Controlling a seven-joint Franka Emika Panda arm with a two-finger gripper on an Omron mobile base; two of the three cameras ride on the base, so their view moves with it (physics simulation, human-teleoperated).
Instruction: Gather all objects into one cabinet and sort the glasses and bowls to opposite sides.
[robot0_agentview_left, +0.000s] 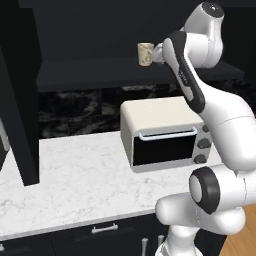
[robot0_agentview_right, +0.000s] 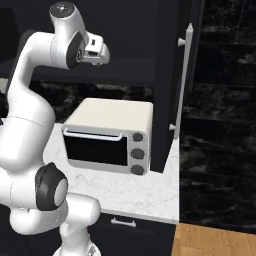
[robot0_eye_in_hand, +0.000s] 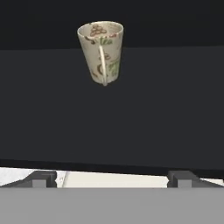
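Observation:
A cream mottled cup (robot0_agentview_left: 145, 53) stands upright on the dark shelf (robot0_agentview_left: 100, 70) of the open black wall cabinet. In the hand view the cup (robot0_eye_in_hand: 101, 52) is straight ahead, a good way beyond the fingertips (robot0_eye_in_hand: 43, 178). My gripper (robot0_eye_in_hand: 113, 177) is open, level with the shelf's front edge, and nothing is between its fingers. The cabinet door (robot0_agentview_right: 167, 85) hangs open to the right and carries a long silver bar handle (robot0_agentview_right: 185, 75). The other cups and the bowl are out of view.
A cream toaster oven (robot0_agentview_left: 162, 132) sits on the white marble counter (robot0_agentview_left: 75, 180) right below the hand. Another open black door (robot0_agentview_left: 20, 100) stands at the left. Black drawers with short silver pulls (robot0_agentview_left: 105, 229) run under the counter.

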